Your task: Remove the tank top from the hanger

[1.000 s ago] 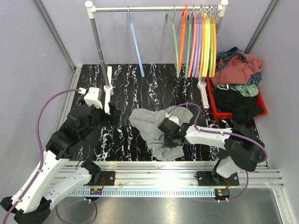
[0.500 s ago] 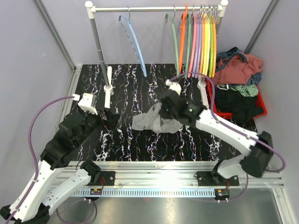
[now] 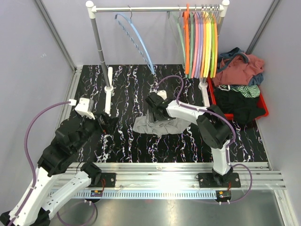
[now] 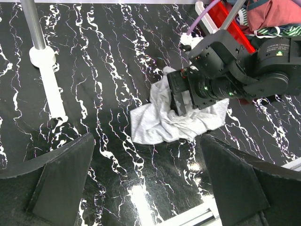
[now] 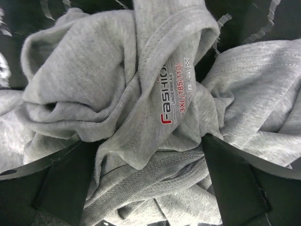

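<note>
Right wrist view: crumpled grey cotton tank top [image 5: 94, 80] heaped on black white-veined tabletop [image 3: 127, 89], straight under right gripper [image 5: 148, 176], fingers [image 5: 61, 183] spread wide, pinching nothing. Looks unfinished, judging by bare light-blue plastic hanger [image 3: 146, 52] up on silver rail [image 3: 150, 8]. Left gripper [image 4: 148, 181] spread too, parked aside, probably keeping clear.

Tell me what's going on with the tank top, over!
Left gripper open, clear. Right gripper open above tank top. Tank top crumpled on table, off blue hanger. Nothing blocking.

High rear overview, oblique left wrist, close right wrist: tank top [image 3: 155, 126] in all.
</note>
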You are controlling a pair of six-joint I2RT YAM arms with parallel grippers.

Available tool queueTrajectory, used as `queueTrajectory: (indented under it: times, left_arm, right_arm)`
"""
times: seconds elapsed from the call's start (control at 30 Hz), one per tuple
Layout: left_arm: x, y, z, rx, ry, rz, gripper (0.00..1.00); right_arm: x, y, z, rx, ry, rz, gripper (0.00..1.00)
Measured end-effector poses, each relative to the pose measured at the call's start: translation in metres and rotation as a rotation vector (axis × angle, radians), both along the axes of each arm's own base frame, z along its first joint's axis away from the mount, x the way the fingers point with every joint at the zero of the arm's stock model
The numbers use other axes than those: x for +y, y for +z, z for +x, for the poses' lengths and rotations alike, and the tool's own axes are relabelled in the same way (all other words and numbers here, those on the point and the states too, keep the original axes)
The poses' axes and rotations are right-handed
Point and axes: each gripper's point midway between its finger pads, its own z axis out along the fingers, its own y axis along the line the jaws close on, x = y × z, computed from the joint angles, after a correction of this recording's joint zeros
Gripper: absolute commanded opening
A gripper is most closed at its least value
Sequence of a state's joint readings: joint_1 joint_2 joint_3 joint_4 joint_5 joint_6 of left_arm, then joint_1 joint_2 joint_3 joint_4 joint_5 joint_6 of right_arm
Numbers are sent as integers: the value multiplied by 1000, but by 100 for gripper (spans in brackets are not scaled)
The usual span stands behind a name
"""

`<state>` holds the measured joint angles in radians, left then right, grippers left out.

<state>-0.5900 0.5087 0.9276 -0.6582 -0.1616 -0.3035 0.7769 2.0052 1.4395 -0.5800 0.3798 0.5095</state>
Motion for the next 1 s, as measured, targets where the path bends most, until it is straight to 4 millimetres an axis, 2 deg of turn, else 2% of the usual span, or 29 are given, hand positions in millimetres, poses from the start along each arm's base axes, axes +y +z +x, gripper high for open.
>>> queueTrajectory:
  times: [0.2, 0.27, 0.3, 0.33, 0.43, 0.47, 0.5, 0.67, 0.8, 0.93, 1.0]
  left_arm:
    - [-2, -3, 2, 11, 0, 6, 99]
    - [-2, -4, 3, 14, -1, 8, 99]
    - [-3, -5, 3, 15, -1, 8, 99]
    - [-3, -5, 3, 16, -1, 8, 99]
    - [-2, -6, 3, 15, 0, 5, 99]
    - [-2, -7, 3, 15, 0, 4, 99]
    - [-2, -9, 2, 18, 0, 5, 99]
    - [-2, -16, 2, 30, 0, 10, 99]
    - [-3, -15, 2, 28, -4, 7, 99]
    - [-4, -13, 2, 20, -8, 1, 99]
    - [-4, -12, 2, 18, -8, -1, 99]
  right_arm:
    - [-18, -5, -10, 17, -74, -49, 100]
    - [-20, -12, -13, 22, -105, -36, 89]
    - [-19, -14, -14, 18, -114, -18, 81]
    - [-18, -15, -15, 12, -123, 4, 60]
    - [-13, -19, -19, -6, -135, 79, 29]
    - [-13, -19, -21, -13, -137, 107, 9]
    - [-13, -19, -23, -20, -135, 119, 0]
    - [-14, -17, -29, -55, -143, 194, 0]
    - [-30, -14, -49, -41, -164, 207, 0]
    - [-71, -10, -81, 2, -227, 154, 0]
    - [-97, 0, -91, 0, -282, 131, 0]
